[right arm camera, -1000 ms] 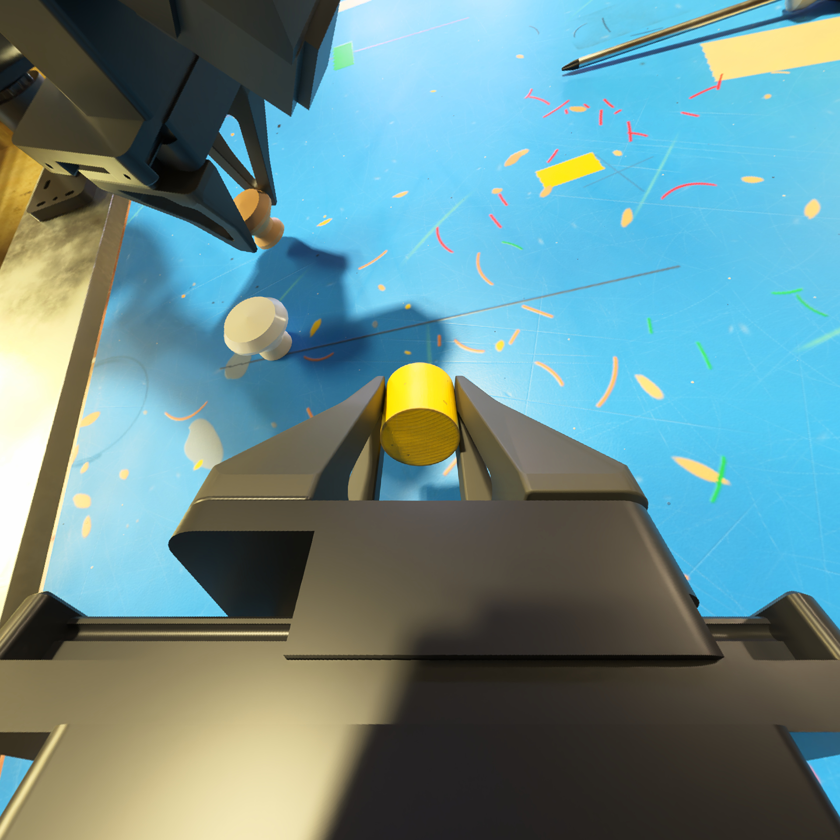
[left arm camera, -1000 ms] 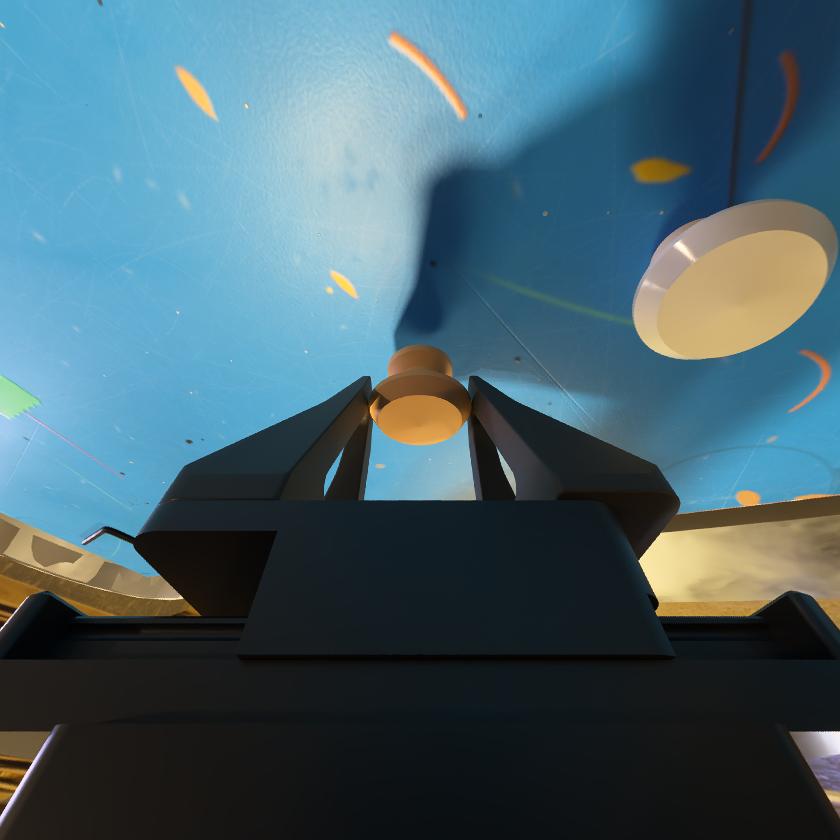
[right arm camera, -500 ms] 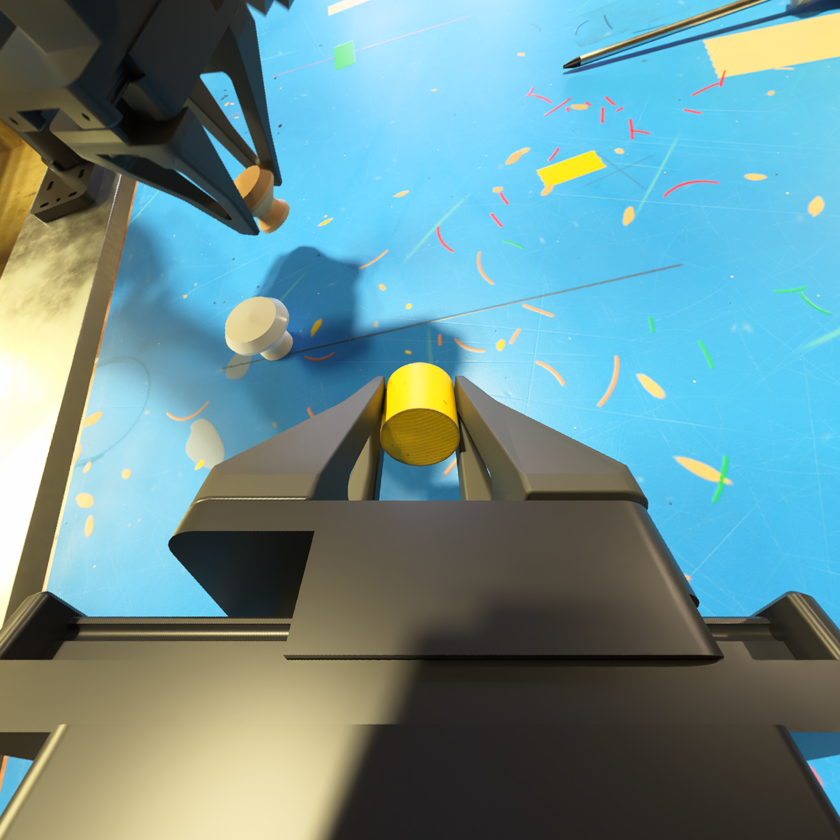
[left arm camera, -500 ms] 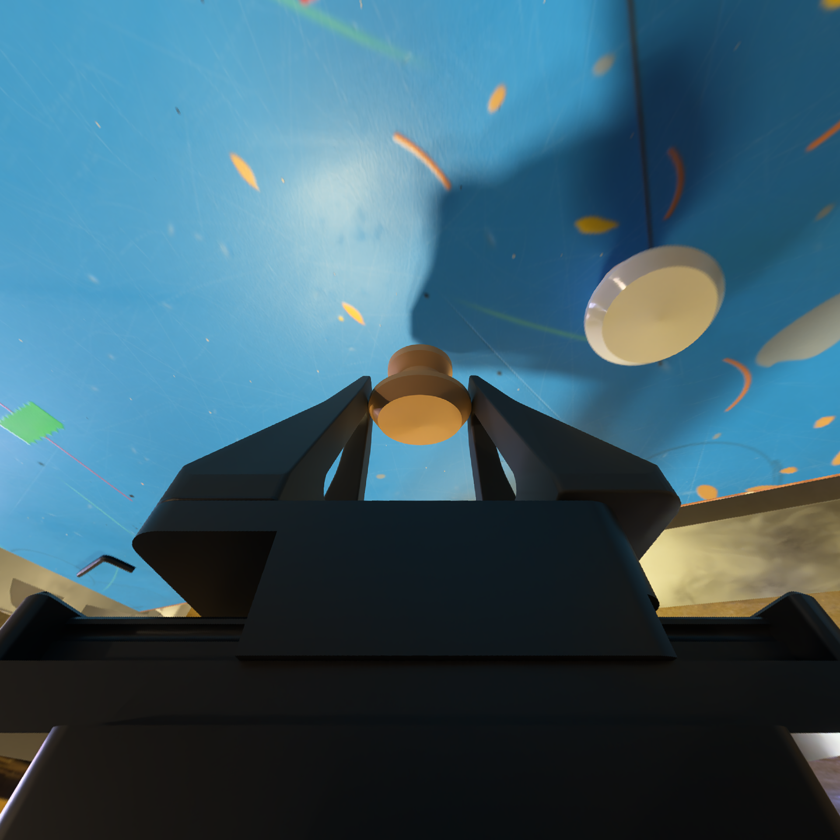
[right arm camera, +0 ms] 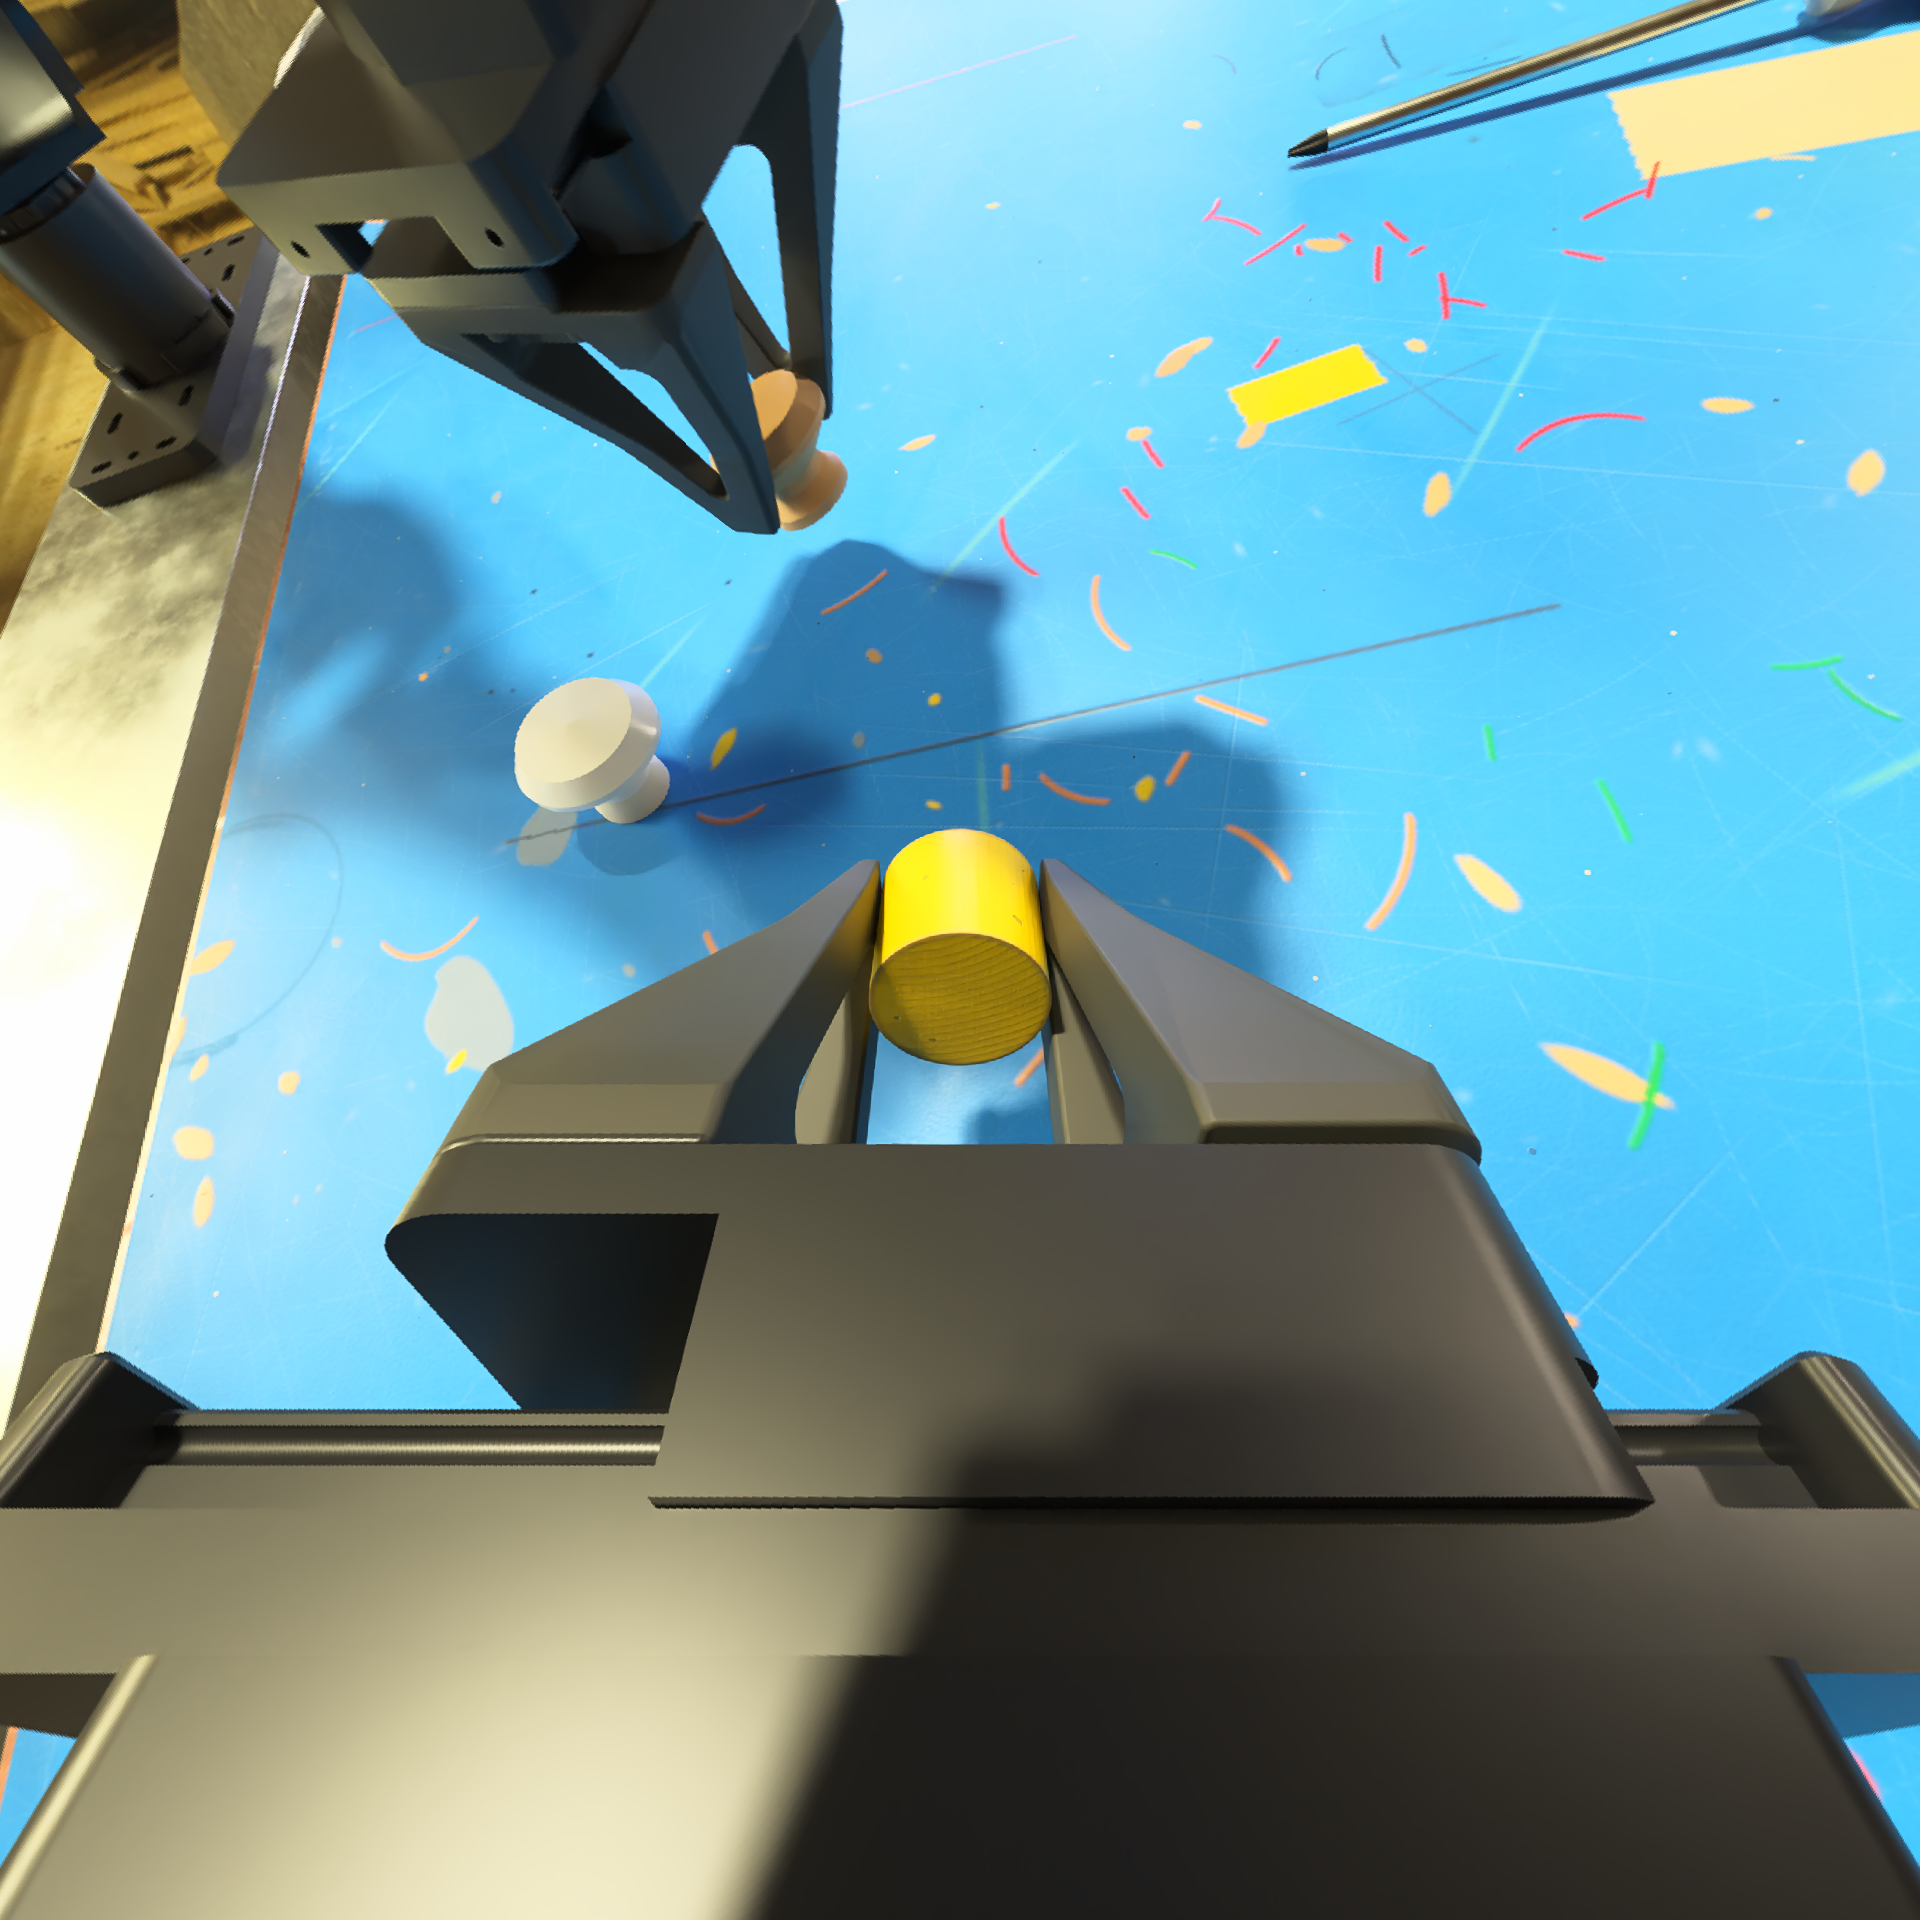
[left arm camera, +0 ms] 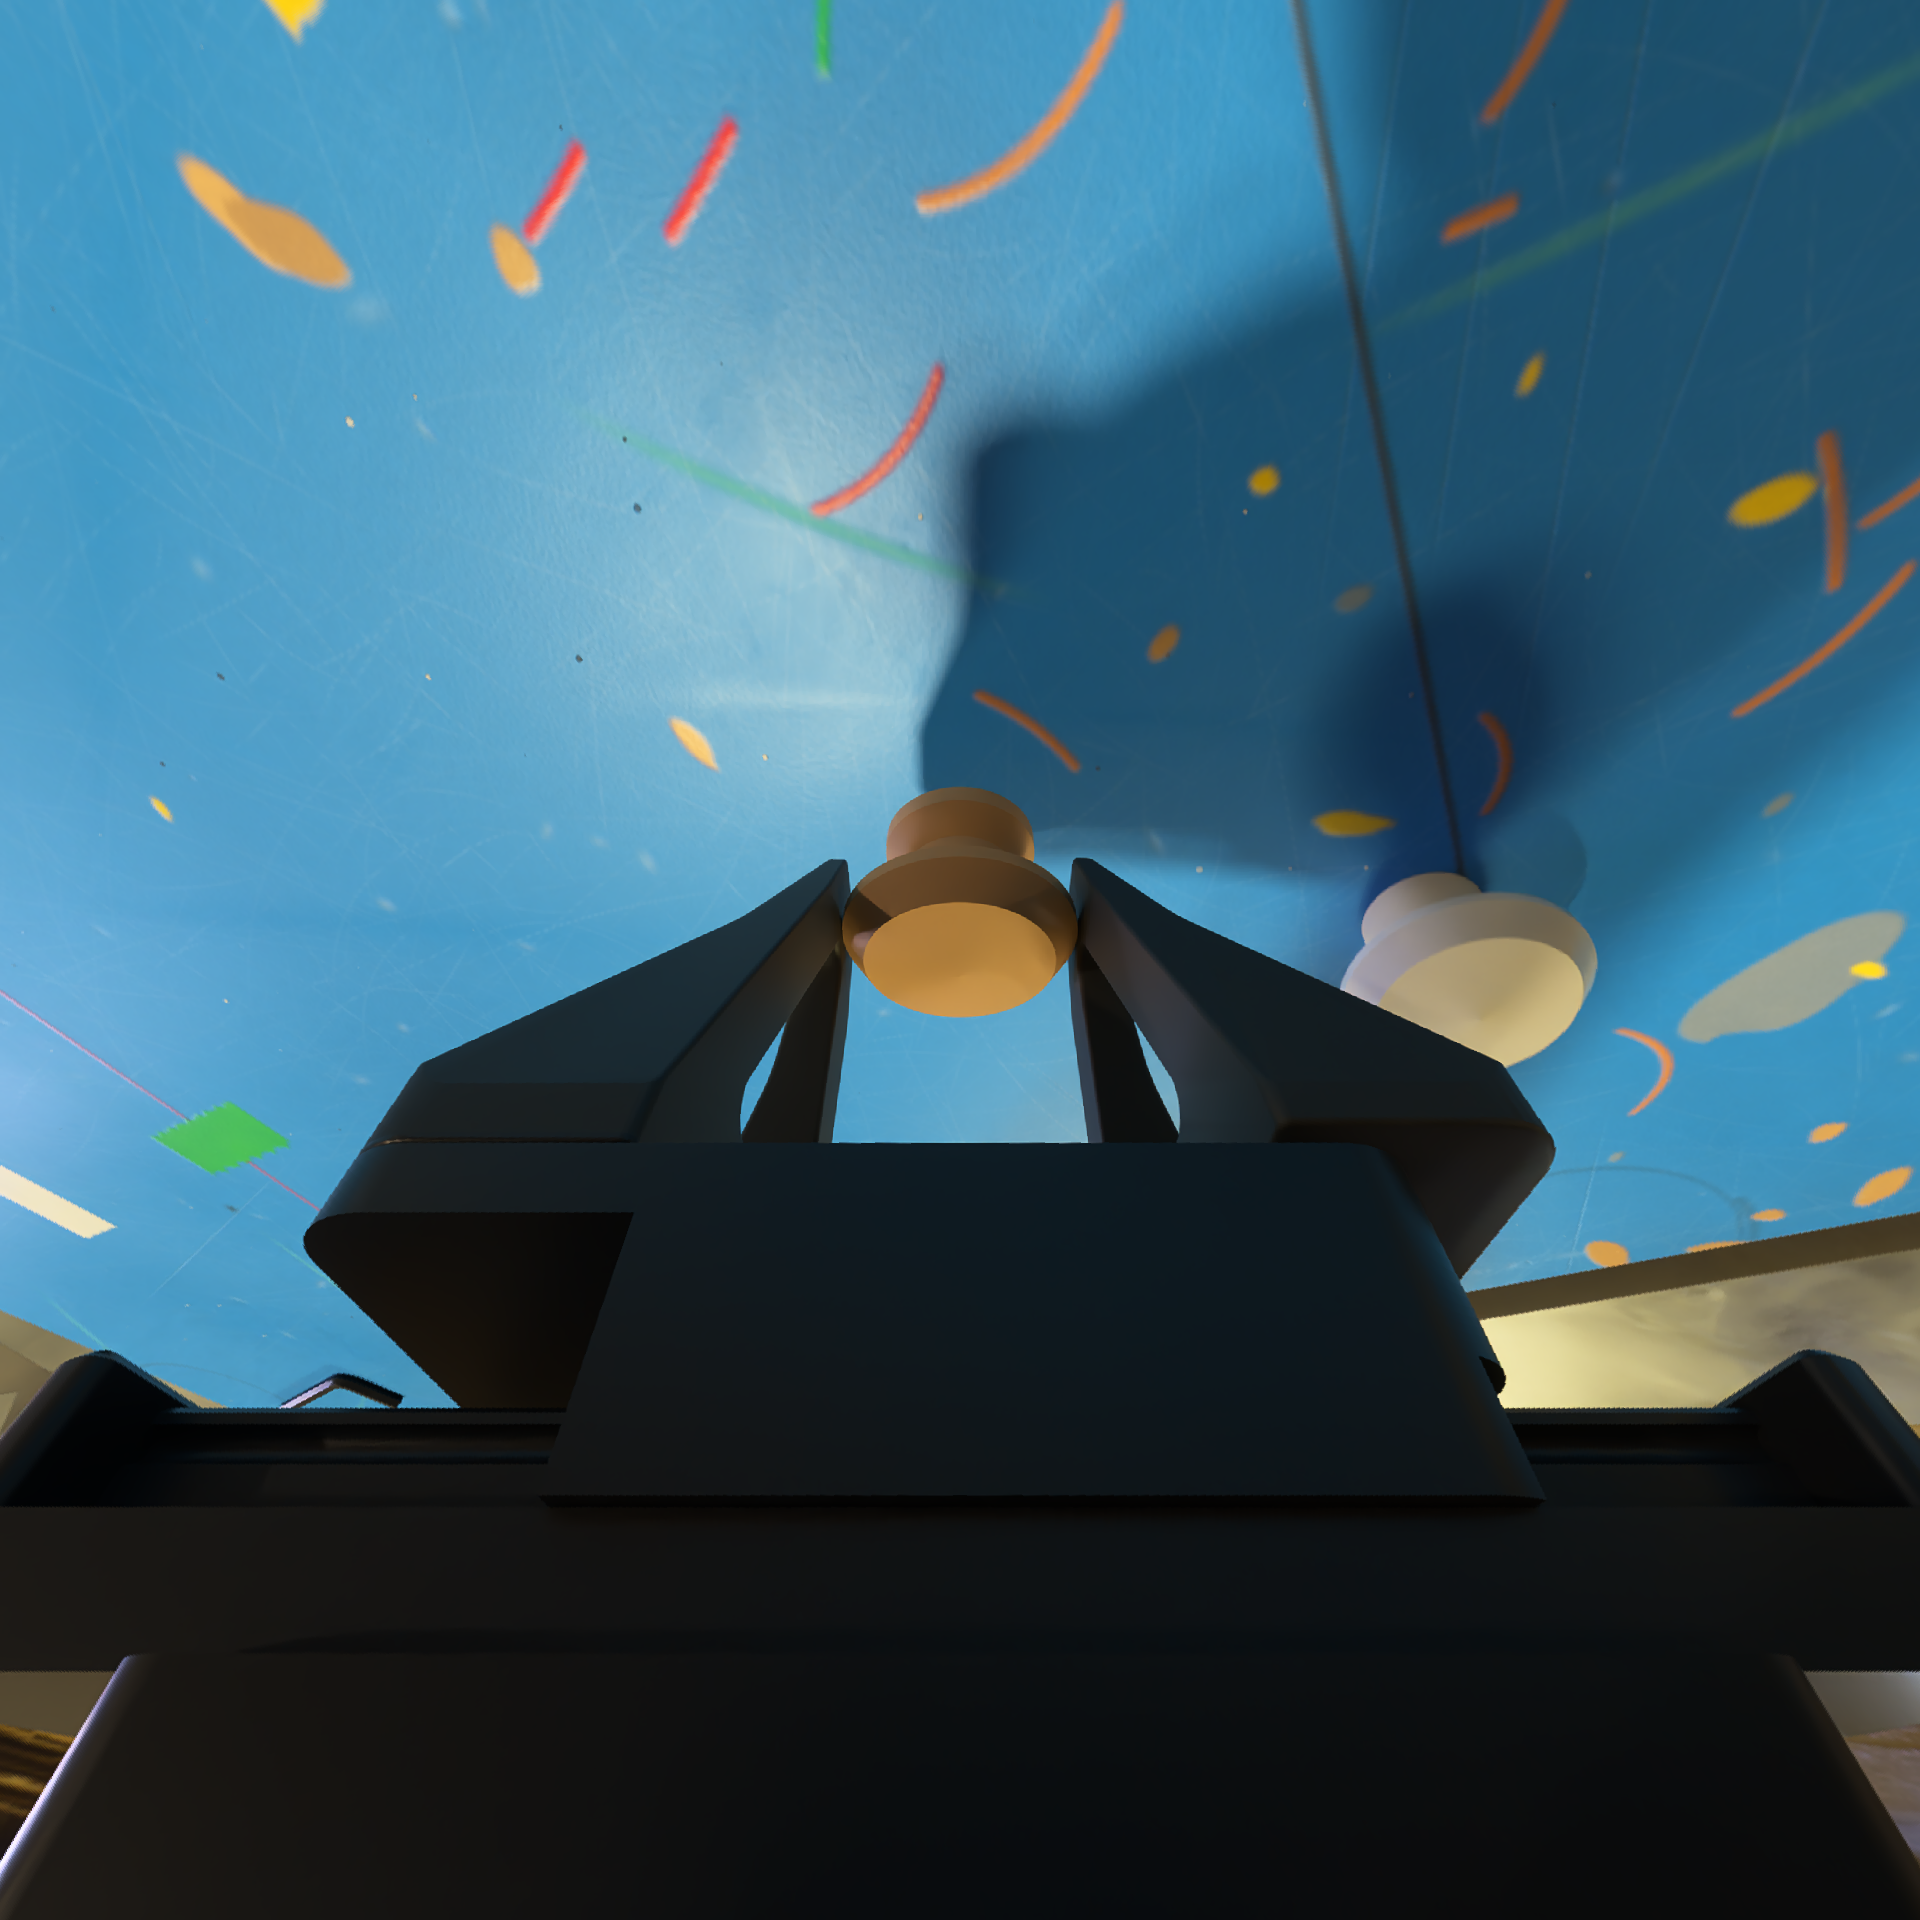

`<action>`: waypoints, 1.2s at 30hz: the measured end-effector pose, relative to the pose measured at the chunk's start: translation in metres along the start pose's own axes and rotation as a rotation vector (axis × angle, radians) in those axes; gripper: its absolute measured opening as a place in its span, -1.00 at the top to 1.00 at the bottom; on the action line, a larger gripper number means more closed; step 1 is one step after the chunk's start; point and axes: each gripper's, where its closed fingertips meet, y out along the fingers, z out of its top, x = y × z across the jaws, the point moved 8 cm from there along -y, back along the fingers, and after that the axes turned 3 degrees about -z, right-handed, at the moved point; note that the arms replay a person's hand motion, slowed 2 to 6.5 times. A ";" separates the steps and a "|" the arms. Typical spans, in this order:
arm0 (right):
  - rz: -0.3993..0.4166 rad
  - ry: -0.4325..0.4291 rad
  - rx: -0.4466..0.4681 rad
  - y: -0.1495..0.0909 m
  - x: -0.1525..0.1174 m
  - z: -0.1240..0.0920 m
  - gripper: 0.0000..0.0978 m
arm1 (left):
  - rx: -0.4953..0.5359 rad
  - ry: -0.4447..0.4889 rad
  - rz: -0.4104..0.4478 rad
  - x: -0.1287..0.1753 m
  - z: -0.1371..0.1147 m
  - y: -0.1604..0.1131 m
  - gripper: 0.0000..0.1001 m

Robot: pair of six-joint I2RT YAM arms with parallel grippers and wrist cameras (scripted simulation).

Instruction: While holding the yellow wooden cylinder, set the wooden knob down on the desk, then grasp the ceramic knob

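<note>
Right wrist view shows you the blue desk point(right arm camera: 1351, 1039), then your right gripper point(right arm camera: 961, 951) pinching the yellow wooden cylinder point(right arm camera: 958, 1000) above it. Far left, your left gripper point(right arm camera: 795, 457) clamps the wooden knob point(right arm camera: 800, 442) off the surface. Between them, the ceramic knob point(right arm camera: 587, 750) rests on the desk.

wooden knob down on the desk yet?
No, the wooden knob is clamped in the left gripper, above the blue desk, its shadow falling apart from it.
</note>
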 end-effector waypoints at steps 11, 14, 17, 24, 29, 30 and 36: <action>0.003 0.000 -0.001 0.000 0.000 0.000 0.49 | -0.067 -0.007 0.004 -0.004 0.002 0.013 0.30; 0.004 0.001 -0.001 0.000 0.000 0.000 0.49 | -0.074 -0.010 -0.002 -0.004 -0.003 0.015 0.30; 0.007 0.002 -0.002 0.000 0.000 0.000 0.49 | -0.083 -0.014 -0.002 -0.005 -0.007 0.017 0.30; 0.009 0.004 -0.003 0.000 0.000 0.000 0.49 | -0.089 -0.023 -0.008 -0.006 -0.014 0.019 0.30; 0.009 0.004 -0.003 0.000 0.000 0.000 0.49 | -0.089 -0.031 -0.018 -0.006 -0.020 0.020 0.30; 0.009 0.004 -0.003 0.000 0.000 0.000 0.49 | -0.090 -0.032 -0.018 -0.006 -0.021 0.020 0.30; 0.009 0.004 -0.003 0.000 0.000 0.000 0.49 | -0.089 -0.030 -0.025 -0.005 -0.027 0.020 0.30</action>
